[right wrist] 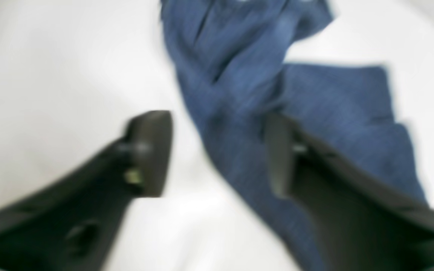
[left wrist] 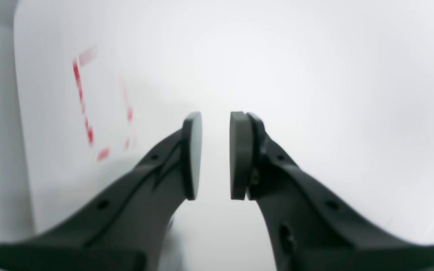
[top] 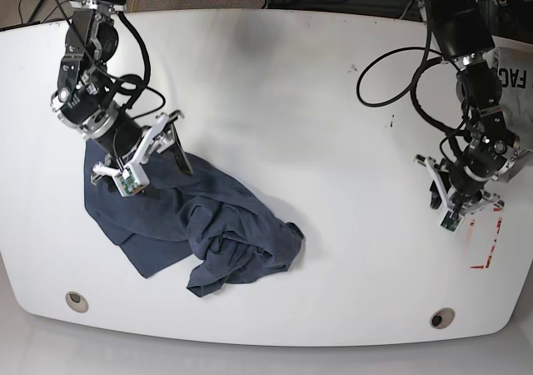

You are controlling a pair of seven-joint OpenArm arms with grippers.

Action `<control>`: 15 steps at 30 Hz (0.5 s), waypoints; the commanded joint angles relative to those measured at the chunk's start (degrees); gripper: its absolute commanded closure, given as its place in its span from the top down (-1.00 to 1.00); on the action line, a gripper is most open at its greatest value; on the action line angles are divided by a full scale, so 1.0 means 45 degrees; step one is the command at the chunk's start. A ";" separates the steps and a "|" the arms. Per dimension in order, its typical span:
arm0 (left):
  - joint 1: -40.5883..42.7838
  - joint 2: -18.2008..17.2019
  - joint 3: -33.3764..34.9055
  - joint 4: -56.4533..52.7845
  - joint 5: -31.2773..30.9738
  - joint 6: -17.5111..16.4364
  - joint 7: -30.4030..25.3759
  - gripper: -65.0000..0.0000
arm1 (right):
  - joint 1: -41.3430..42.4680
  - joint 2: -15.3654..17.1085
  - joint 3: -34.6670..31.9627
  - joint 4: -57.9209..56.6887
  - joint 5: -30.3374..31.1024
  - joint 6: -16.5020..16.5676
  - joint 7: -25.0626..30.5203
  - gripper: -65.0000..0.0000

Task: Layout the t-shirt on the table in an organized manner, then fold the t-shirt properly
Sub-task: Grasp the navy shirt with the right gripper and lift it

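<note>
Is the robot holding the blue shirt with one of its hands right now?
No. The right hand is open above the t-shirt, with nothing pinched. The left hand is empty over the table.

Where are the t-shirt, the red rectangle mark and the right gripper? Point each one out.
t-shirt (top: 208, 229): base view, on the crumpled middle of the blue cloth.
red rectangle mark (left wrist: 83, 101): left wrist view, on its long red side.
right gripper (right wrist: 219, 154): right wrist view, midway between its parted fingertips, above the cloth.
</note>
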 commanded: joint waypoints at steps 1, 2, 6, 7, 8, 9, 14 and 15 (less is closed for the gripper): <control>-0.0348 0.0430 0.0206 0.0258 -0.0090 -0.0017 0.0224 -0.63 | 0.1061 0.0091 -0.0368 -0.0361 0.0262 -0.0331 0.0046 0.49; -0.0407 0.0528 0.0304 0.0258 -0.0090 -0.0017 0.0321 -0.63 | 0.1275 0.0091 -0.0466 -0.0556 0.0262 -0.0429 0.0026 0.49; -0.0582 0.0919 0.0948 0.0258 -0.0109 -0.0017 0.0673 -0.63 | 0.2604 0.0091 -0.0915 -0.1728 0.0262 -0.0488 -0.0013 0.41; -0.0602 0.0997 0.1066 0.0258 -0.0109 -0.0017 0.0712 -0.63 | 0.2858 0.0091 -0.1052 -0.1982 0.0262 -0.0488 -0.0013 0.40; -0.0622 0.1114 0.1222 0.0258 -0.0109 -0.0017 0.0790 -0.63 | 0.3268 0.0091 -0.1247 -0.2432 0.0262 -0.0507 -0.0013 0.38; -0.0622 0.1192 0.1300 0.0258 -0.0109 -0.0017 0.0849 -0.63 | 0.3503 0.0091 -0.1365 -0.2705 0.0262 -0.0507 -0.0013 0.37; -0.0602 0.1700 0.1378 0.0258 -0.0109 -0.0017 0.0947 -0.62 | 0.5398 0.0013 -0.2048 -0.5030 0.0282 -0.0527 0.0046 0.35; -0.0602 0.1817 0.1398 0.0258 -0.0109 -0.0017 0.0947 -0.62 | 0.5886 -0.0143 -0.2146 -0.5694 0.0262 -0.0527 0.0065 0.35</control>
